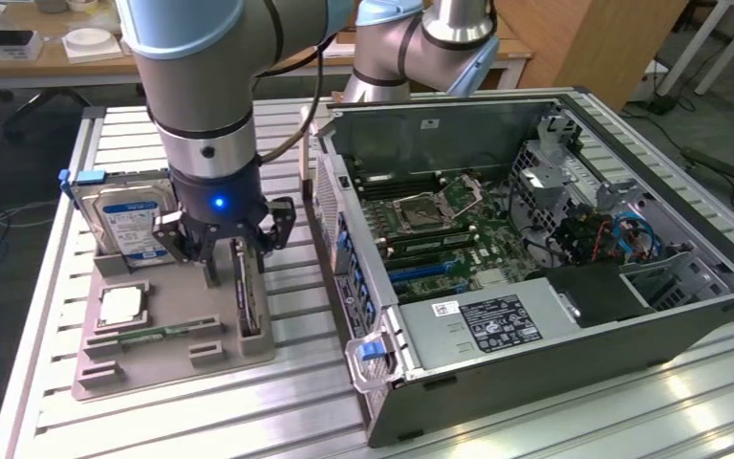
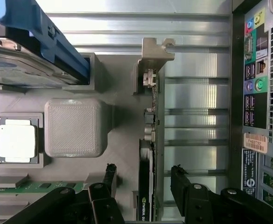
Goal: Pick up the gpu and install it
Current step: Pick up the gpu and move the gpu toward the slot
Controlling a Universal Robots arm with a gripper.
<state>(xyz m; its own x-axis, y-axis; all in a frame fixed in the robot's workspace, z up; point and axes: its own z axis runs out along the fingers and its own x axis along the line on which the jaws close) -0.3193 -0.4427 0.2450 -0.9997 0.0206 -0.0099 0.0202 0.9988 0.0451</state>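
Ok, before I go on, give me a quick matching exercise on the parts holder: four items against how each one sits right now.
Items:
1. gpu
2. hard drive
3. processor chip
4. gripper

States:
a. lying flat in a square recess
b. open, one finger on either side of the gpu
c. standing on edge in a narrow slot
d. upright in an end slot, blue rail attached

Pairs: 1-c, 2-d, 3-a, 4-b

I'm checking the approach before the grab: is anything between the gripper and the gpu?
Nothing visible. The open gripper hangs straight over the gpu, one finger on either side of the card, which stands on edge in the grey holder.
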